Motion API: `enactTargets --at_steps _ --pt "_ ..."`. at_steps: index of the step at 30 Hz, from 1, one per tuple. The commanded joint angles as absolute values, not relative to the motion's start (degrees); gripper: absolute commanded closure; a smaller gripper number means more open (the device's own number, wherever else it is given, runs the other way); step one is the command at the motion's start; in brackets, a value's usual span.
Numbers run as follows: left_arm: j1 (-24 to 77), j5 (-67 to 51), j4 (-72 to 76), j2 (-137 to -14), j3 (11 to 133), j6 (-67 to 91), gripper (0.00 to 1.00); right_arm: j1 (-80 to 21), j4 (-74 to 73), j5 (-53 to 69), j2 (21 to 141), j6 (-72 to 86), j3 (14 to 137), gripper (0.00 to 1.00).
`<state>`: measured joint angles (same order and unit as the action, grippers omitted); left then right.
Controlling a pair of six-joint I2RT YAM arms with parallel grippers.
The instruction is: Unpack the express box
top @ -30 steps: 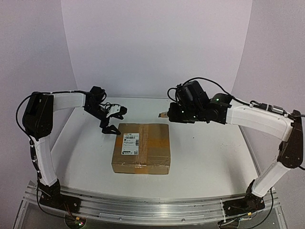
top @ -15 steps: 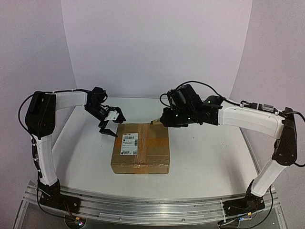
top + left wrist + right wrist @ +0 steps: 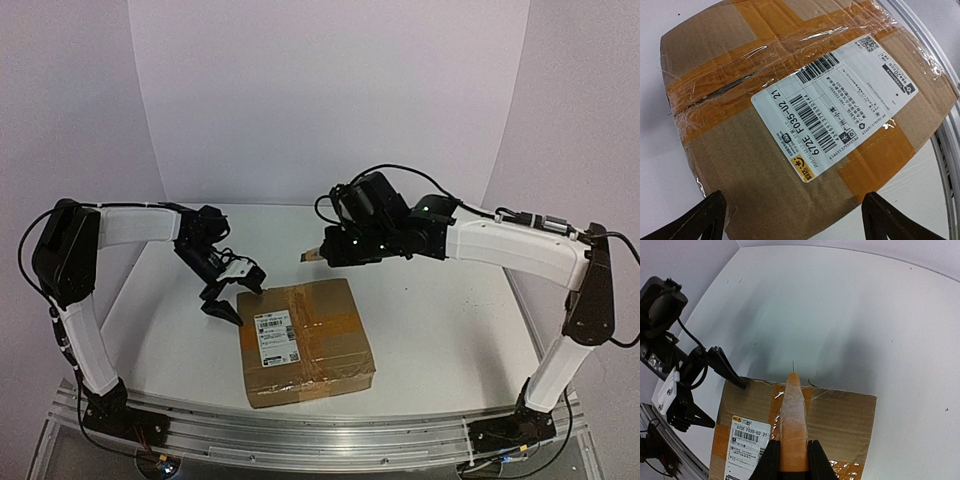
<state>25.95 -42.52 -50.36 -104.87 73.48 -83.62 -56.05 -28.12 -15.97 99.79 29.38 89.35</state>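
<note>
left tool (image 3: pixel 246 302) apart beside express box (image 3: pixel 305 340) | right tool (image 3: pixel 790 456) clamped on box cutter (image 3: pixel 792 410), clear from right wrist

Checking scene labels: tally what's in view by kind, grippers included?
express box: 1
shipping label: 1
box cutter: 1
grippers: 2 (left gripper, right gripper)
Total: 5

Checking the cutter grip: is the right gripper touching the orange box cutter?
Touching. The right wrist view shows the right gripper closed on the orange box cutter, with its fingers pressed against both sides and no gap.
</note>
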Motion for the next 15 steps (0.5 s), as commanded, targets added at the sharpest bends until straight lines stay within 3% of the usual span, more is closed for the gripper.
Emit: enactTargets --at_steps 1,8,15 --pt "26.5 -44.5 -58.4 -98.3 75.8 -89.2 0.02 -60.8 -36.6 -24.6 100.1 30.1 94.3 1.0" --pt "32.1 -40.7 -41.4 -88.0 58.4 -106.4 0.0 -63.3 -38.1 -24.7 101.6 33.0 94.0 1.0" --pt "33.7 -38.9 -38.3 -95.7 61.6 -107.1 0.0 -63.5 -38.1 -25.0 105.3 31.9 96.6 1.0"
